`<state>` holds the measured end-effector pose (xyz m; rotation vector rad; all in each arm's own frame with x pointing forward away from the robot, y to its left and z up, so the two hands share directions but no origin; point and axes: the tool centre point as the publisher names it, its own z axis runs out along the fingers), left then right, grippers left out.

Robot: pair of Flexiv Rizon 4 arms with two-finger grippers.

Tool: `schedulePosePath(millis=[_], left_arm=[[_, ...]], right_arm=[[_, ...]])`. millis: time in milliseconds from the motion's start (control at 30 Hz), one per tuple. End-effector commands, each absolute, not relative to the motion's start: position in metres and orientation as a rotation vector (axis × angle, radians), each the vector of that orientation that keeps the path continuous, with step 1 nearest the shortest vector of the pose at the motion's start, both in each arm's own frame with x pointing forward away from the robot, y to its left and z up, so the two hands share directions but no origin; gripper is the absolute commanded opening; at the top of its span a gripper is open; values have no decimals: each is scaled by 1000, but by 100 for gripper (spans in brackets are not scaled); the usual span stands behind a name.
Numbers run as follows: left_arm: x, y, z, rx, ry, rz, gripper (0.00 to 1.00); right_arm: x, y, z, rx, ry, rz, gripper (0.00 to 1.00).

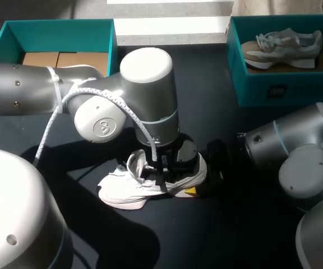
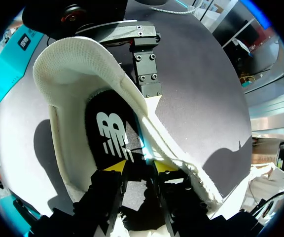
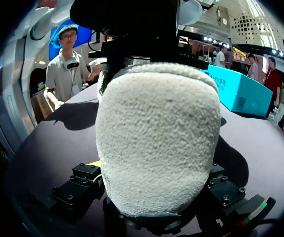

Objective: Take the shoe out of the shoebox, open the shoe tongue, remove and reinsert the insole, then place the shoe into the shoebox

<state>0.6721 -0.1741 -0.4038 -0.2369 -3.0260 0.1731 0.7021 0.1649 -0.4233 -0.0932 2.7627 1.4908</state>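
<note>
The white shoe [image 1: 130, 188] stands on its sole in the middle of the dark bench [image 1: 223, 224], toe toward my left arm's side and heel toward my right, well apart from both boxes. In the left wrist view its opening gapes wide, the pale lining [image 2: 68, 74] curving around a black insole [image 2: 110, 123] with a white logo that lies flat inside. The left pincer [image 2: 139, 167] reaches down into that opening, its yellow tips right at the near end of the insole. Whether it is clamped on the insole I cannot tell. From the head view the left pincer [image 1: 160, 168] comes straight down over the shoe's middle under the big silver wrist. The right pincer [image 1: 207, 171] comes in low from the right and is clamped on the shoe's heel. In its own wrist view the rough white heel [image 3: 157, 138] fills the space in the right pincer [image 3: 154, 175], with a black finger pressed to each side. At the far left corner sits a teal shoebox [image 1: 55, 27] with a brown cardboard floor [image 1: 66, 59]. At the far right a second teal box [image 1: 285, 84] holds a beige shoe [image 1: 285, 47].
</note>
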Motion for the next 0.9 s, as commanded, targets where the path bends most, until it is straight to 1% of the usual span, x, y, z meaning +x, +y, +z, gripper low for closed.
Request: schedulePosePath(millis=[33,167,233,267,300,333,367,600,767,900], left_arm=[[669,-177,-417,-239,-3072,167,35],[665,-181,-421,-231,-3107,149,37],[662,-183,-421,-215,-3129,149,35],[661,-184,-422,-216,-3149,146,31],[660,-185,-422,-205,-3172,140,23],[659,-186,-422,-198,-3189,126,13],[658,-186,-422,-193,-3201,130,0],[656,-192,-422,-160,-3262,105,0],[658,-199,-409,-149,-3272,112,0],[642,-207,-394,-131,-3291,111,0]], right_arm=[[700,167,-427,-90,2763,1486,0],[700,167,-427,-90,2763,1486,0],[700,167,-427,-90,2763,1486,0],[700,167,-427,-90,2763,1486,0],[700,167,-427,-90,2763,1486,0],[700,167,-427,-90,2763,1486,0],[700,167,-427,-90,2763,1486,0],[700,167,-427,-90,2763,1486,0],[700,167,-427,-90,2763,1486,0],[700,167,-427,-90,2763,1486,0]])
